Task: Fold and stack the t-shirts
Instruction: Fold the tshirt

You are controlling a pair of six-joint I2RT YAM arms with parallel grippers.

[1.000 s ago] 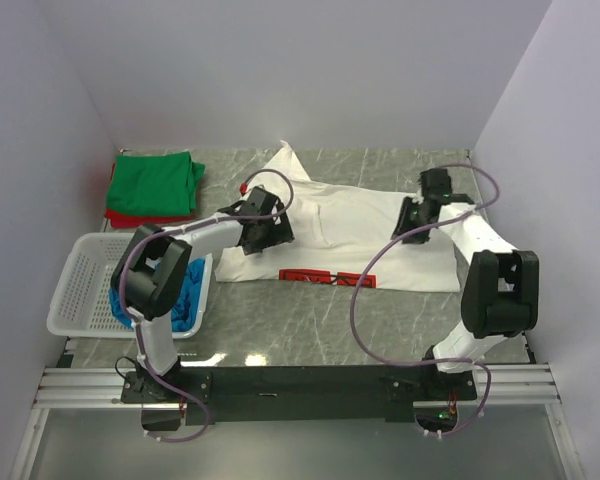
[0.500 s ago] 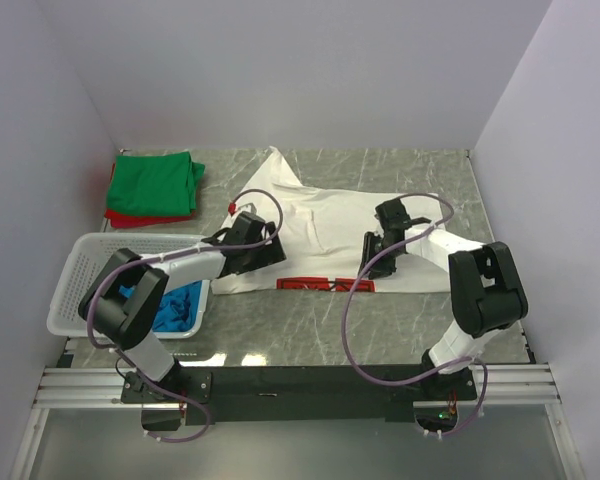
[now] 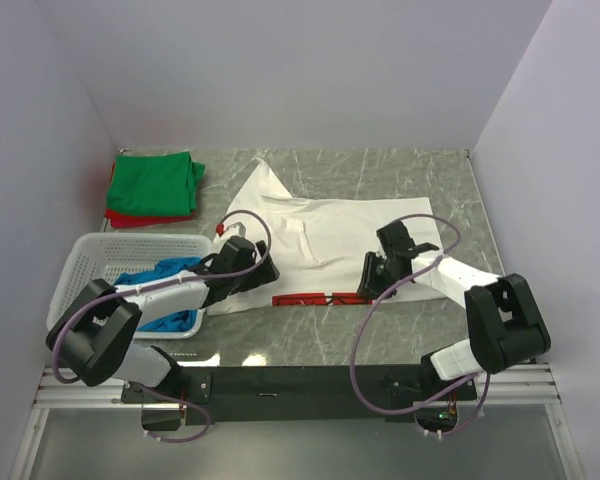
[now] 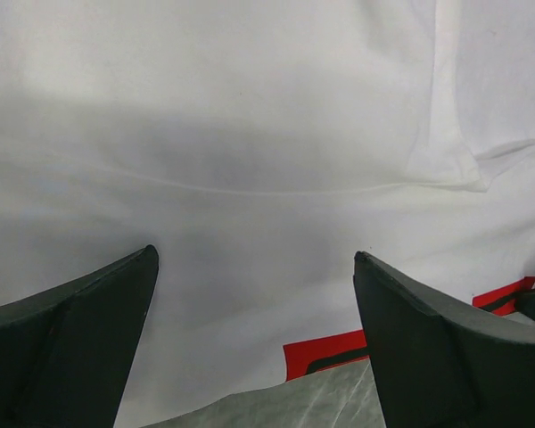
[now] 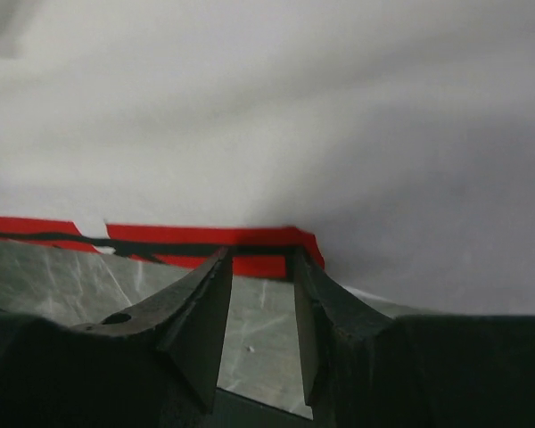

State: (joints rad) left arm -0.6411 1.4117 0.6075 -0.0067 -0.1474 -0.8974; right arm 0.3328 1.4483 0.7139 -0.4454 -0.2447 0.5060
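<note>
The large white t-shirt (image 3: 330, 225) lies spread across the middle of the table, with a strip of its red print (image 3: 315, 298) showing along the near hem. My left gripper (image 3: 266, 272) rests low over the shirt's near left part. In the left wrist view it (image 4: 254, 259) is wide open, with mostly white cloth (image 4: 267, 116) below, and a bit of red print and bare table. My right gripper (image 3: 367, 287) is at the red print's right end. Its jaws (image 5: 259, 256) stand partly open, tips at the red edge (image 5: 160, 236), and bare table shows between them. The green t-shirt (image 3: 155, 183) lies folded on the red one (image 3: 130, 218) at the far left. The blue one (image 3: 165, 300) is in the basket.
A white lattice basket (image 3: 80, 270) stands at the near left beside my left arm. Walls close the table on the left, back and right. Grey marble table (image 3: 400, 180) shows beyond the white shirt and along its near side.
Both grippers have drawn back toward the near edge, and the white shirt has slid that way with them. Its far tip has shifted left and nearer.
</note>
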